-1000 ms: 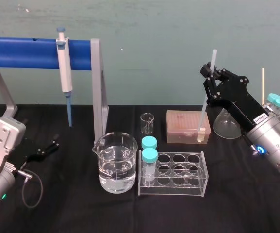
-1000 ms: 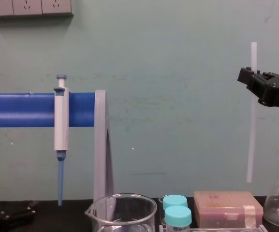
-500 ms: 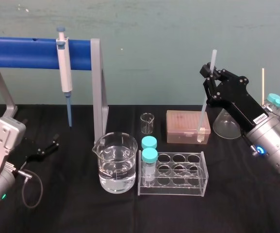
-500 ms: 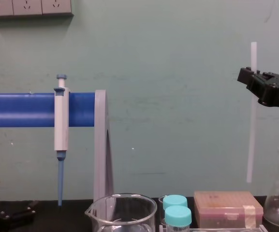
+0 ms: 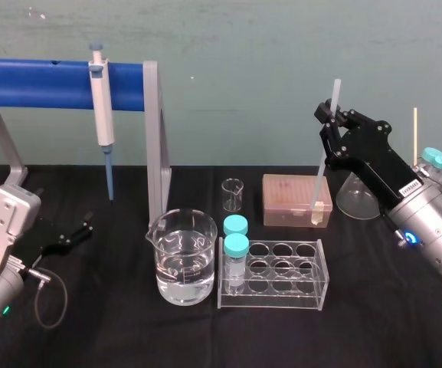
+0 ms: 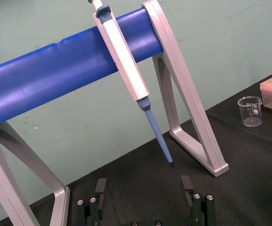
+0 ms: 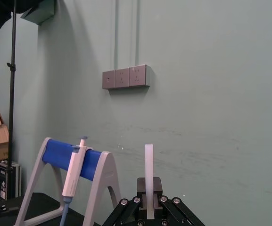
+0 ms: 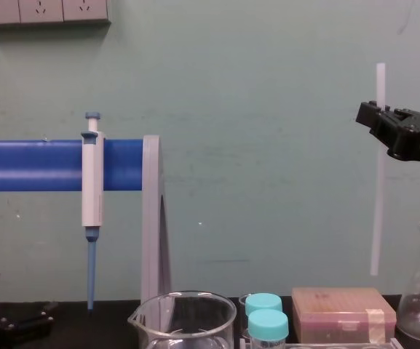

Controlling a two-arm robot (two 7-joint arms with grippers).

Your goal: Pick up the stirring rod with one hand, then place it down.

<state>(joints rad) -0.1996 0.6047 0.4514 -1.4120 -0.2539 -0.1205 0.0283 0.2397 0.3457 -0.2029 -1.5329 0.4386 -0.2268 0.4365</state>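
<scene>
The black bench (image 5: pixel 374 322) carries all the glassware but not the stirring rod (image 5: pixel 322 172). The rod is in the air on the robot's right, so the pick-up half of the task looks done and the setting-down is left.

The right gripper (image 5: pixel 329 116) has its fingers closed on the rod near its upper end. The rod hangs close to upright, with a short length above the fingers and most of it below. In the chest view its lower end is clear of everything, a little above the pink tip box (image 8: pixel 344 314).

The left gripper (image 5: pixel 73 234) lies parked on the bench at the far left with its fingers spread wide and nothing between them.

For room, the blue-barred pipette stand (image 5: pixel 52 84) with its hanging pipette (image 5: pixel 101 107) takes up the left rear, well apart from the rod. The middle is crowded:
- the large beaker (image 5: pixel 181 257) of water
- the clear tube rack (image 5: pixel 274 276)
- the tip box
- the small beaker (image 5: pixel 233 194)
- two blue-capped vials (image 5: pixel 236 249)

The conical flask (image 5: pixel 355 195) stands just beside the right arm, and lowering the rod straight down would probably land it on the tip box. The bare strip of bench in front of the rack, toward the robot, looks like the safest place to lay a long rod flat. The bench's front edge lies beyond the head view's lower border.
</scene>
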